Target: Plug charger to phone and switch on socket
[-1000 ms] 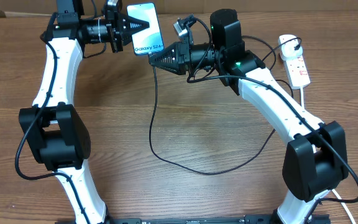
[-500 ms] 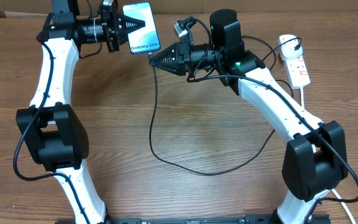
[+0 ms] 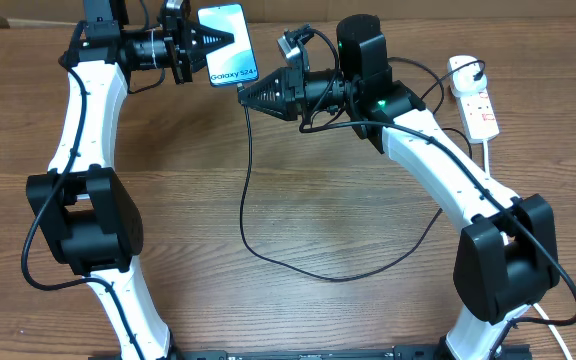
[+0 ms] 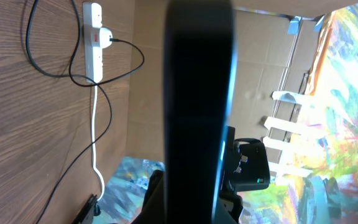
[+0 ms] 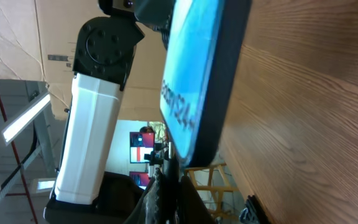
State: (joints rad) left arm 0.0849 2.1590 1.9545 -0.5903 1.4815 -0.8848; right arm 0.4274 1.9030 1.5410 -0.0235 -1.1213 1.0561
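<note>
I am clamping the phone [image 3: 238, 60] in my left claw [image 3: 234, 39] at the top centre of the overhead frame. My right claw [image 3: 244, 93] is pinching the charger [image 3: 244, 190] by its tip, just beside the phone's lower edge. Whether it is seated, I cannot tell. Its other end is sitting in the socket [image 3: 476, 100], upper right, and I am judging the switching-on not yet done.

"Galaxy S24+" on the phone [image 3: 233, 58] screen, at one short end
</note>
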